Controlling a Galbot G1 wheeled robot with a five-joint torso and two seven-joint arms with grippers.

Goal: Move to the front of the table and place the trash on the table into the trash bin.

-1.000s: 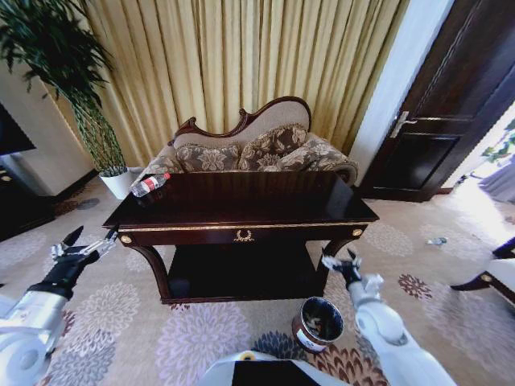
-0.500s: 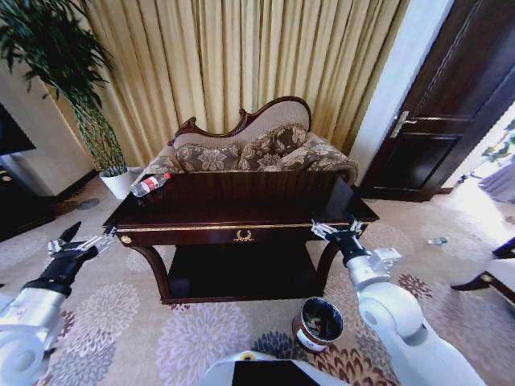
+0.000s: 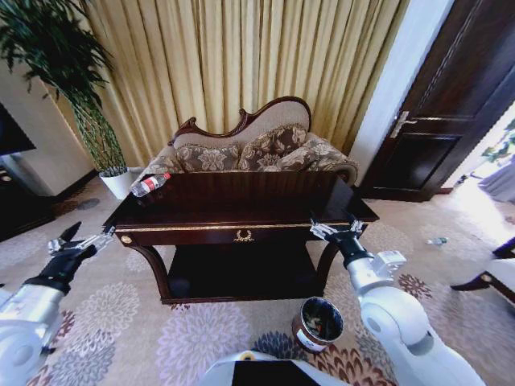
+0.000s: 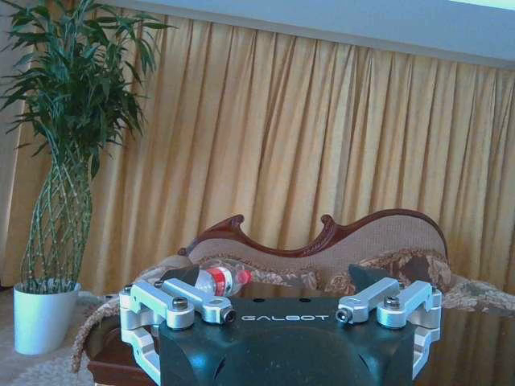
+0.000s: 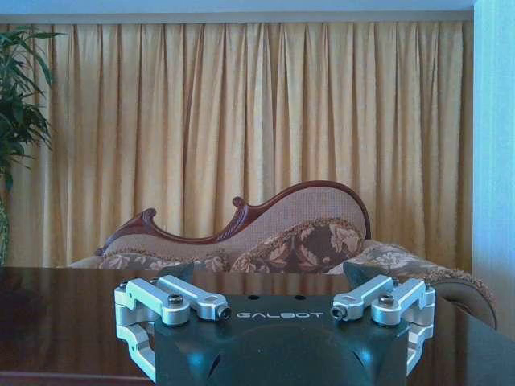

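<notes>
Bottle (image 3: pixel 150 185), clear with red cap, lying on its side at far left corner of tabletop (image 3: pixel 241 209), beyond both arms. Right claw (image 3: pixel 336 231) raised at front right edge, jaws spread, presumably staged for reaching in. Left claw (image 3: pixel 79 244) off left end, likewise spread, holding nothing. Trash bin (image 3: pixel 317 324) on carpet at front right, handy for the drop.

White rounded arms, black wrists, silver claw (image 3: pixel 335 230) linkages with dark screws, "GALBOT" lettering
</notes>
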